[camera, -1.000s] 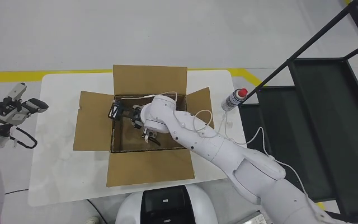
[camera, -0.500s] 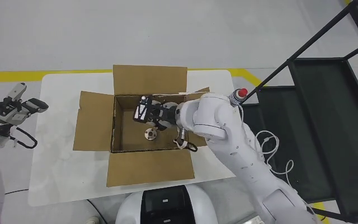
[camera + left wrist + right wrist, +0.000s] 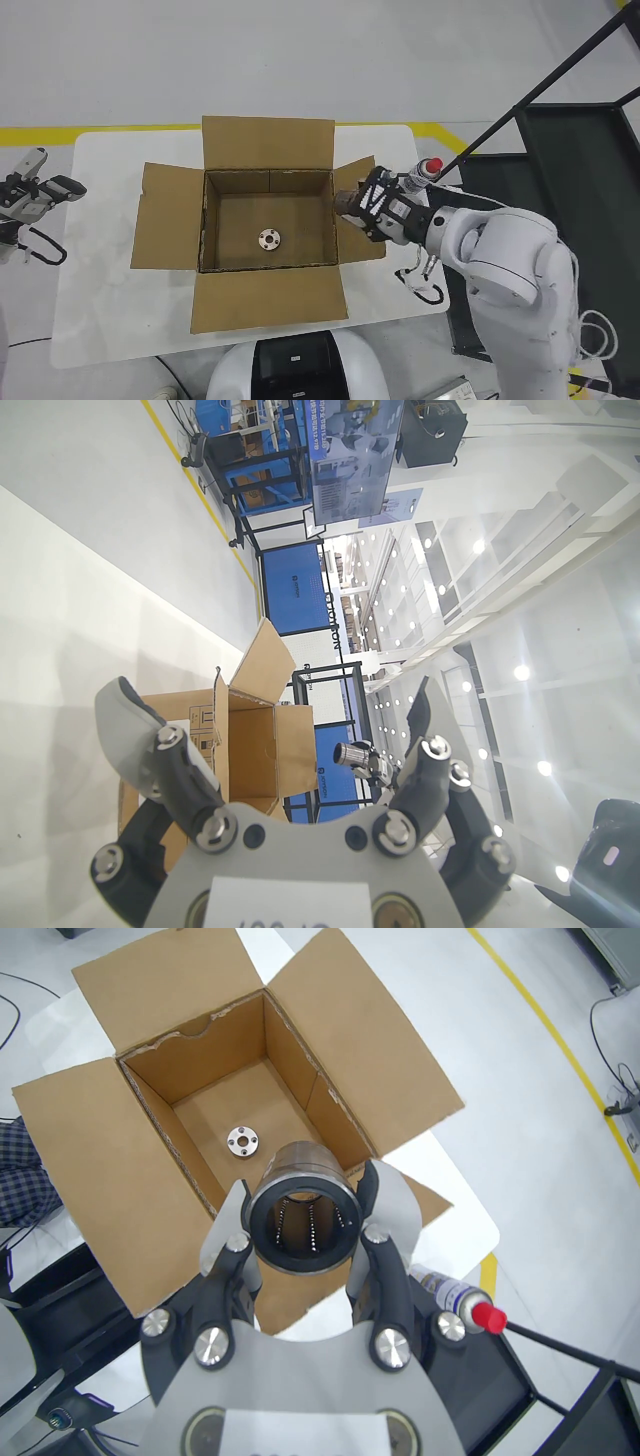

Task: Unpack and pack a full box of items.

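The white worktop (image 3: 110, 300) carries an open cardboard box (image 3: 270, 182) about mid-surface, all four flaps folded out; the flap on the robot's right reaches towards the worktop's right edge. The right hand (image 3: 306, 1188) hangs above that right flap, outside the cavity, clenched on a linear bearing (image 3: 300, 1163). The left hand (image 3: 270, 695) is released, its fingers spread wide with nothing between them; in the top view it sits well off beyond the worktop's left edge, so the right arm is plainly the nearer to box and contents. A spray can (image 3: 452, 1295) with a red cap stands on the worktop just beside the flap's outer edge, near the right hand. The bearing is a steel cylinder gripped across its barrel; its long axis runs straight out from the hand, roughly level, pointing back towards the box. By my judgement, unpacking is nearly through and the bearing wants setting down outside the box; bare worktop lies outward of the flap, on the can's side, so the can is the thing to steer clear of. One small flange disc (image 3: 242, 1142) lies flat on the box floor, apart from the walls.
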Motion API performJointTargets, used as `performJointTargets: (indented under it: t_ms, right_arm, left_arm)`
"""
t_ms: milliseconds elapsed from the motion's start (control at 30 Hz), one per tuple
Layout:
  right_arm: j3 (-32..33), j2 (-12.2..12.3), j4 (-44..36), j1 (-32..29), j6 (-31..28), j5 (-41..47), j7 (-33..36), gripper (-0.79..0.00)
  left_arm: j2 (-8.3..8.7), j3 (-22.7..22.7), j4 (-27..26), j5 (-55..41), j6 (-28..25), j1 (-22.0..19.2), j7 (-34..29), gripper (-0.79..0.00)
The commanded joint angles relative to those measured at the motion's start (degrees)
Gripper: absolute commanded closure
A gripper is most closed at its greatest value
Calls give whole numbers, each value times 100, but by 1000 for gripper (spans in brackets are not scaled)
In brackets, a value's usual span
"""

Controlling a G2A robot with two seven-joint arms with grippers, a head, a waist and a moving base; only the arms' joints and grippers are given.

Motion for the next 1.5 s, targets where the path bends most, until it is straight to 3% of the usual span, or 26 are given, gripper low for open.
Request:
performJointTargets:
  t_ms: [0, 367, 700, 1033, 1467]
  right_arm:
    - [415, 60, 18, -248, -22, 27, -22, 0]
    - [2005, 216, 52, -1697, -30, 372, -180, 0]
    - [1442, 273, 1156, -2143, 352, -493, -317, 0]
    - [562, 277, 2374, -1948, 932, -1668, -1028, 0]
    - [123, 278, 2994, -1669, 1582, -2537, -1989, 0]
  left_arm:
    - [0, 0, 0, 0, 0, 0, 0, -785]
    - [0, 0, 0, 0, 0, 0, 0, -785]
    - [0, 0, 0, 0, 0, 0, 0, -785]
    - [0, 0, 0, 0, 0, 0, 0, -785]
    - [0, 0, 0, 0, 0, 0, 0, -785]
